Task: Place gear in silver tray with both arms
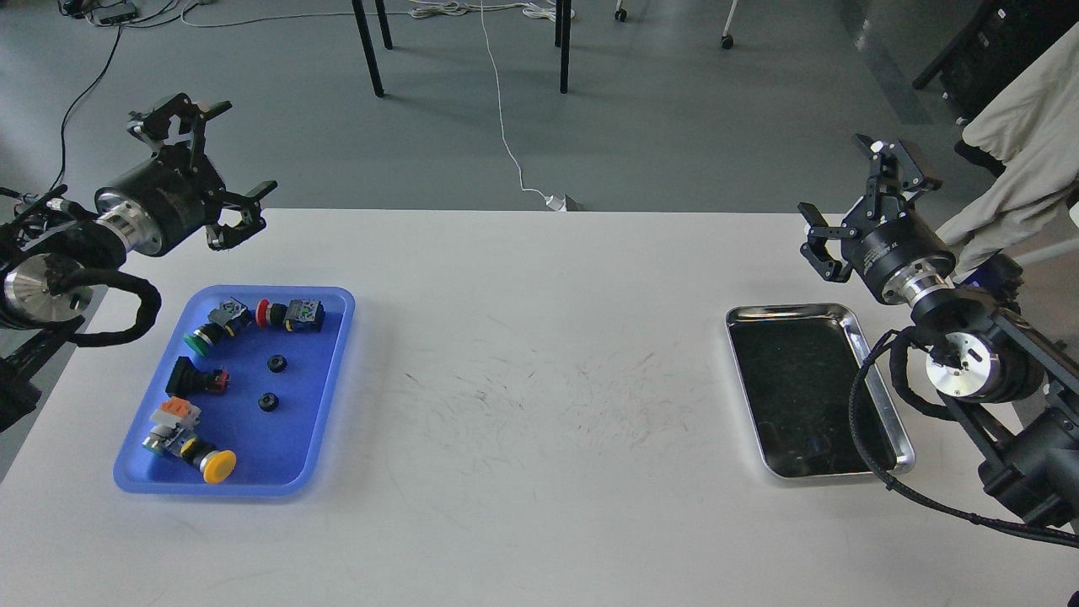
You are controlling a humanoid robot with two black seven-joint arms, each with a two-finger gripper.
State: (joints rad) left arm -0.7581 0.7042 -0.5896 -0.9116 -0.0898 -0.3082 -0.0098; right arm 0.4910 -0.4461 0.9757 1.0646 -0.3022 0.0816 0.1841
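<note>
Two small black gears lie in the middle of the blue tray on the table's left. The silver tray sits at the right, shiny-rimmed, its dark bottom bare. My left gripper hovers above and behind the blue tray, open, with nothing between its fingers. My right gripper hangs just behind the silver tray's far edge, also open and holding nothing.
The blue tray also holds several push-button switches with green, red and yellow caps. The white table is scuffed between the trays. Black cable sleeves loop beside the silver tray's right rim. Table legs and cables stand on the floor behind.
</note>
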